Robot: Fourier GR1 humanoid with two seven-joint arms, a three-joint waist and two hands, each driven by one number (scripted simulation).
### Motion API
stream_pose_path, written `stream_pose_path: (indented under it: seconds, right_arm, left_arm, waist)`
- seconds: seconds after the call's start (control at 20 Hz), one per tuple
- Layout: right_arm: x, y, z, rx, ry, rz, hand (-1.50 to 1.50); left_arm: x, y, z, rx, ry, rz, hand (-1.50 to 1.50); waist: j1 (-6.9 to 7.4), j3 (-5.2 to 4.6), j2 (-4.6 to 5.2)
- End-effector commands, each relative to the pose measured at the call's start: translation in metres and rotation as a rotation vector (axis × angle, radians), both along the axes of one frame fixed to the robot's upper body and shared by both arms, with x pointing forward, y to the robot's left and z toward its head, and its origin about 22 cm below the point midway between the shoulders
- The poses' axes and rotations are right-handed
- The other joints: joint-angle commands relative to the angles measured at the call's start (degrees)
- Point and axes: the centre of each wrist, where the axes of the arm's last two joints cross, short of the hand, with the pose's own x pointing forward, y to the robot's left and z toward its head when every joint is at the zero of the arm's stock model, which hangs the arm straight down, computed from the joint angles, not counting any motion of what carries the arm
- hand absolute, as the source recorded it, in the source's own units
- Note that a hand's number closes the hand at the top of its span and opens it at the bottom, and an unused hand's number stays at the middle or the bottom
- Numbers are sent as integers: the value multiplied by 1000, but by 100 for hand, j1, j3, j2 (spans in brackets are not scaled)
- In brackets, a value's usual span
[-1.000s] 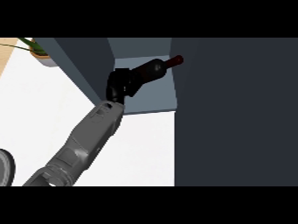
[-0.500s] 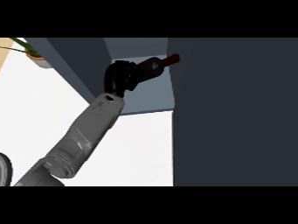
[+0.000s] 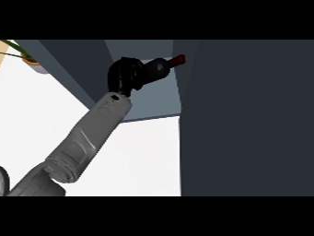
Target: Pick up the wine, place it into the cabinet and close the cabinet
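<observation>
1. Left hand (image 3: 125, 76): black, at the end of a grey forearm (image 3: 84, 138) that rises from the lower left of the head view toward the cabinet opening. The fingers are curled round the body of the wine bottle and hide most of it.
2. Wine bottle (image 3: 158, 67): dark, held tilted, its neck and red cap (image 3: 178, 59) pointing up and to the right. The cap lies close to the edge of the dark panel on the right; whether it touches that edge cannot be told from this steep angle.
3. Cabinet (image 3: 146, 99): a blue-grey recess with a pale floor, bounded on the left by a slanted dark wall. The bottle appears to be within this opening, held clear of the floor.
4. Dark panel (image 3: 254, 120): a broad, near-black surface filling the right of the view, probably the open cabinet door.
5. Bench (image 3: 139, 156): white top, visible below and to the left of the cabinet.
6. Potted plant (image 3: 31, 60): at the upper left, beside the cabinet's left wall, with green leaves and an orange pot.
</observation>
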Motion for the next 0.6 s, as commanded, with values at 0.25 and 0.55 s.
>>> stream_pose_path:
  seconds: [0.25,0.55]
  right_arm:
    - [2,1,11,31,-29,38,-150]
    - [-4,2,11,39,-29,70,-150]
  left_arm:
    - [5,-23,19,28,48,50,150]
    - [5,-16,14,105,40,135,150]
  waist:
    - [-164,3,27]
    - [-177,4,31]
